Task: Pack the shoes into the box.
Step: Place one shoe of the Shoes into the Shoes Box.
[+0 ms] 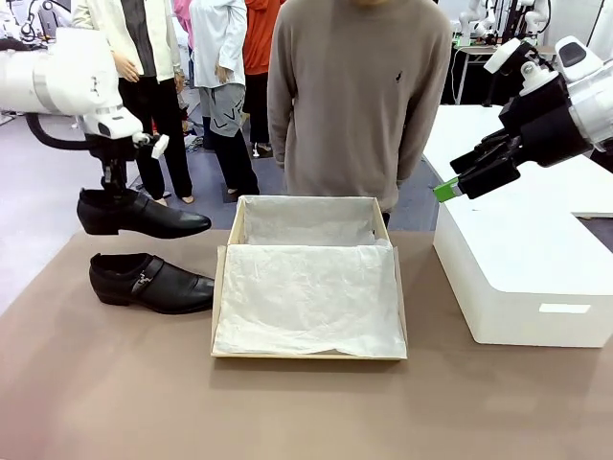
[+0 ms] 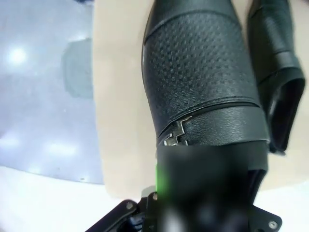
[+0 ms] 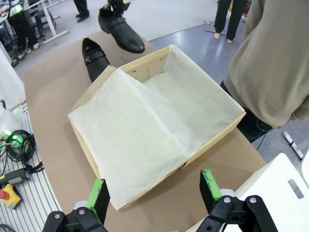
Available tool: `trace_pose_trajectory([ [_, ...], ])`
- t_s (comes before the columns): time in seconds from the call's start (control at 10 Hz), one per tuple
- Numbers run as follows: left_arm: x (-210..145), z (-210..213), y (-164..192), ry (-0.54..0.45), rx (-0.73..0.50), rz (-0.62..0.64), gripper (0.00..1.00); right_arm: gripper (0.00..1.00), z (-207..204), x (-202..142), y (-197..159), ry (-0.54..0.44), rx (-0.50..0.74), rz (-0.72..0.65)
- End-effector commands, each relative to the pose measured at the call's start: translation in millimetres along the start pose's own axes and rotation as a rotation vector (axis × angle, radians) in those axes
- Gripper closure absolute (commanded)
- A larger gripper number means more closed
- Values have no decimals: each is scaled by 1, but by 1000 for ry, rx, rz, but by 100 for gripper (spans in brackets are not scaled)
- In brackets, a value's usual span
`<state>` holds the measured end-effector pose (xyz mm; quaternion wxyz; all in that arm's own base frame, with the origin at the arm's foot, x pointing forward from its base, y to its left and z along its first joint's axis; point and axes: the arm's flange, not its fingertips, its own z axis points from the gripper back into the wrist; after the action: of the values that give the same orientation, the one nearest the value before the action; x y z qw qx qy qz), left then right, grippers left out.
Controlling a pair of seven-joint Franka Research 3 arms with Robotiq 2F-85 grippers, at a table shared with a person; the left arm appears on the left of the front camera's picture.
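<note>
One glossy black shoe (image 1: 144, 216) hangs in the air at the far left, above the table, with my left gripper (image 1: 115, 192) shut on its heel end. In the left wrist view that held shoe (image 2: 203, 82) runs away from the fingers, its buckle showing. The other shoe (image 1: 151, 283) lies on the table just below it, left of the box (image 1: 222, 297). The tan box sits open in the middle, lined with white tissue paper (image 1: 306, 297). My right gripper (image 1: 450, 187) hovers open, high at the right; in its own view the right gripper (image 3: 154, 193) looks down on the box (image 3: 212, 137).
A person in a grey-brown sweater (image 1: 359, 96) stands at the far side behind the box. A large white block (image 1: 522, 259) takes up the table's right side. Other people stand farther back at the left.
</note>
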<state>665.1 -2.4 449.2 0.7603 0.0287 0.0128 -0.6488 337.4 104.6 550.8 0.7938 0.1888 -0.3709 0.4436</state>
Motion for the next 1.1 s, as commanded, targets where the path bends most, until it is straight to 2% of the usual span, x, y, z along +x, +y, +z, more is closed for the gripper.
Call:
trace_pose_trajectory([
  [0.0,1,38,4,46,0,-7,100,0,-1,0,-1,-13,12,4],
  [0.3,27,71,-13,9,-18,28,100,0,-1,0,-1,-13,12,4],
  [0.7,69,99,-54,-91,46,-13,100,0,-1,0,-1,-13,12,4],
  [1.0,92,101,-68,-108,48,-73,100,0,-1,0,-1,-13,12,4],
])
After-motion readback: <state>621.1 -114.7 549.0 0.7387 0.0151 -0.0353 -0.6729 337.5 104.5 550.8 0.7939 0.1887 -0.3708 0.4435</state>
